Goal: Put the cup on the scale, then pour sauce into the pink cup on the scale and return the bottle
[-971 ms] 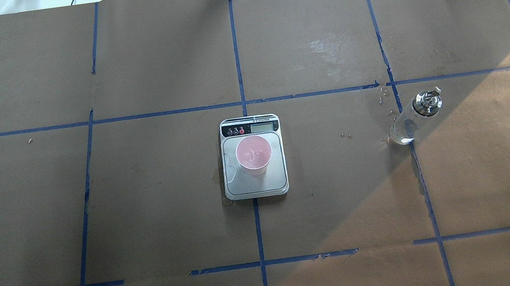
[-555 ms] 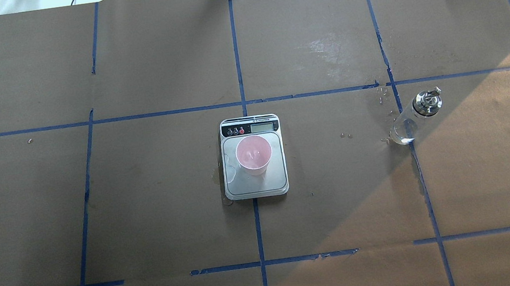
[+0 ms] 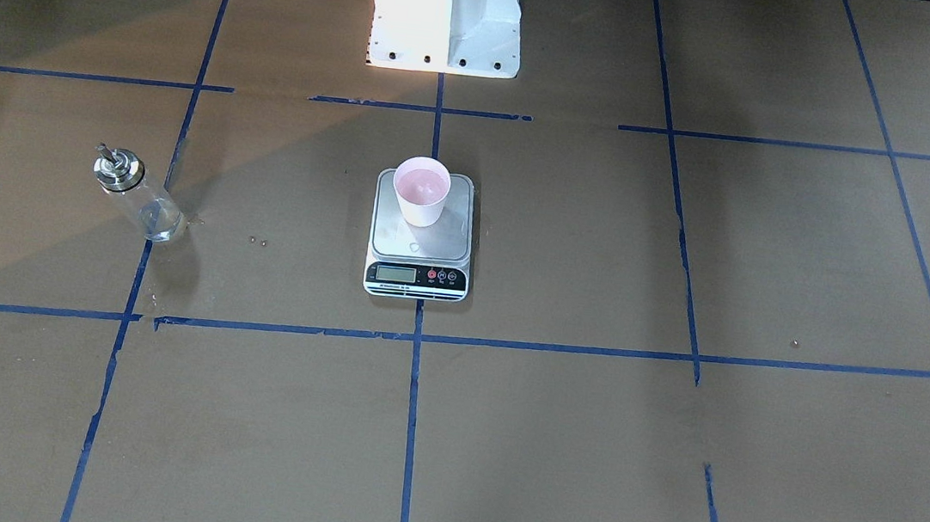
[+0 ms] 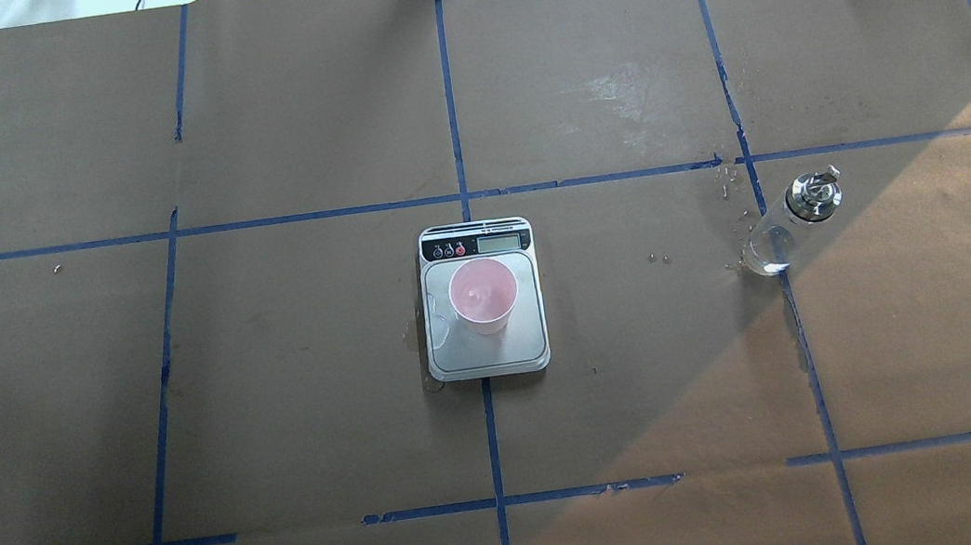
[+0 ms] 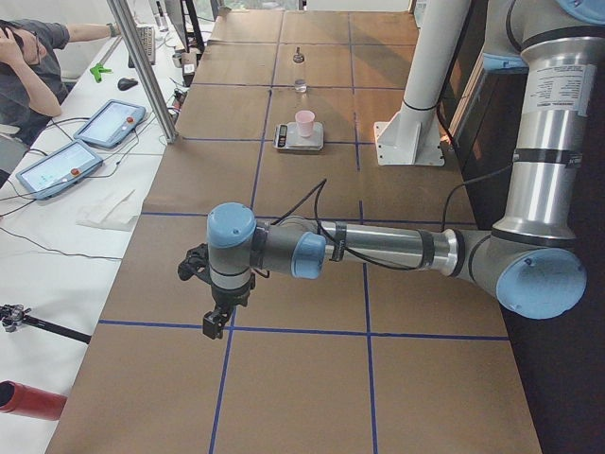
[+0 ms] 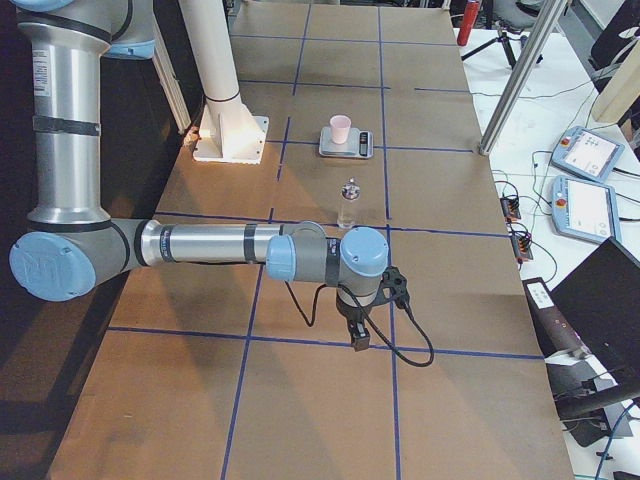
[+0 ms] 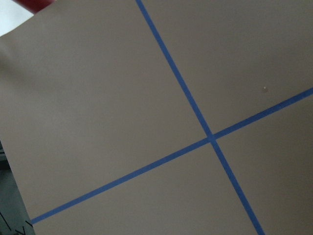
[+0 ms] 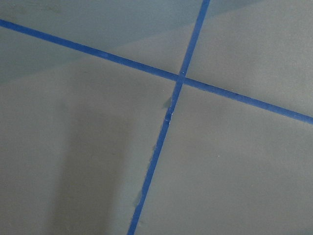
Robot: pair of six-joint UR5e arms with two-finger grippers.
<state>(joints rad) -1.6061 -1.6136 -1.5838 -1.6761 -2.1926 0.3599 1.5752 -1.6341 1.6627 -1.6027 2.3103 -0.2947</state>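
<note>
Standing on the scale: the cup (image 4: 483, 294), upright and mouth up, sits on the steel platform of the scale (image 4: 489, 355), at about the middle. It is well apart from both grippers.
Sauce: the sauce (image 3: 423, 186) shows only as a faint sheen inside the cup; how much is there cannot be told.
Bottle: the bottle (image 4: 783, 219) stands upright and free on the surface (image 4: 275, 385), on a blue tape line (image 4: 814, 379). It lies between the right gripper and the scale, closer to that gripper than the cup is, yet well apart from it.
Right gripper: the right gripper (image 6: 358, 338) points down, well above the surface. Only a side view shows it, so how far it is open cannot be told. Neither cup nor bottle is in it.
Left gripper: the left gripper (image 5: 216, 322) hangs well above the surface at the opposite end, its opening likewise impossible to tell. Scale and cup lie far beyond it, the bottle farther.
Wrist views: brown paper and crossed tape under each gripper.
</note>
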